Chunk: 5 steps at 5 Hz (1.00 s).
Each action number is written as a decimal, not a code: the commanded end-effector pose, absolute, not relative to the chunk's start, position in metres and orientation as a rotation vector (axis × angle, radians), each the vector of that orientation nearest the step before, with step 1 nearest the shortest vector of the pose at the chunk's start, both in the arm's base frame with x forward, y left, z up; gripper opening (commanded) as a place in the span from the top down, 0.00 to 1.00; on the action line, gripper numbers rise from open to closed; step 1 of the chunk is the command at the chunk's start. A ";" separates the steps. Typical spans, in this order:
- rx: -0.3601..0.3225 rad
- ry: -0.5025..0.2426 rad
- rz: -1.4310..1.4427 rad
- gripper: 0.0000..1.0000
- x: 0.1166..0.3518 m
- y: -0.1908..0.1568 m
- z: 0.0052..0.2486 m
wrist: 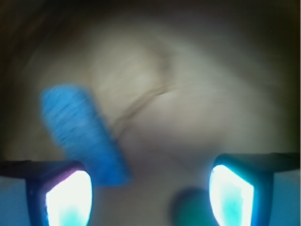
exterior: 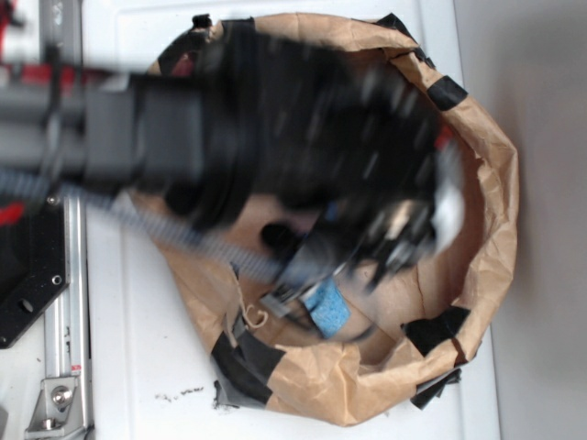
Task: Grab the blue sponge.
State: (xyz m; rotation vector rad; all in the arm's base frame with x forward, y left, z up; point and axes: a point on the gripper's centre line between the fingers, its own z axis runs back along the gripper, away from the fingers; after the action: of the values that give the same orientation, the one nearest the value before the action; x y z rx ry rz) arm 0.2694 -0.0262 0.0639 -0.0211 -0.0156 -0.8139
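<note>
Hand (wrist: 150, 188) is apart, both fingers (wrist: 70, 197) showing at the bottom corners of the wrist view with a wide gap and nothing gripped between them. Blue sponge (wrist: 80, 132) lies on the crumpled floor of the brown paper bag (exterior: 486, 183), angled, its lower end just beside my left-side finger in the wrist view, inside the gap. From the exterior view I see the sponge (exterior: 327, 308) low in the bag, with the blurred black arm (exterior: 275, 119) reaching over the rim. Green ball (wrist: 188, 209) sits dark and fuzzy low in the gap, near the other finger. Progress as I judge it: reach into the bag done, no grasp yet. Left: shift sideways so the sponge sits between the fingers, clamp, lift without catching the ball.
</note>
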 end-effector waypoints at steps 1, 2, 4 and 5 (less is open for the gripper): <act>-0.061 -0.124 -1.060 0.00 0.264 -0.053 0.053; -0.131 -0.087 -1.176 0.00 0.263 -0.060 0.030; 0.065 -0.025 -0.968 1.00 0.278 -0.037 0.028; 0.201 -0.055 -0.711 1.00 0.289 0.002 0.062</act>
State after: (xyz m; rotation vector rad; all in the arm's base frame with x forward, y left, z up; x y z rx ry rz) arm 0.2871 0.0053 0.0440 0.1777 0.0235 -0.7429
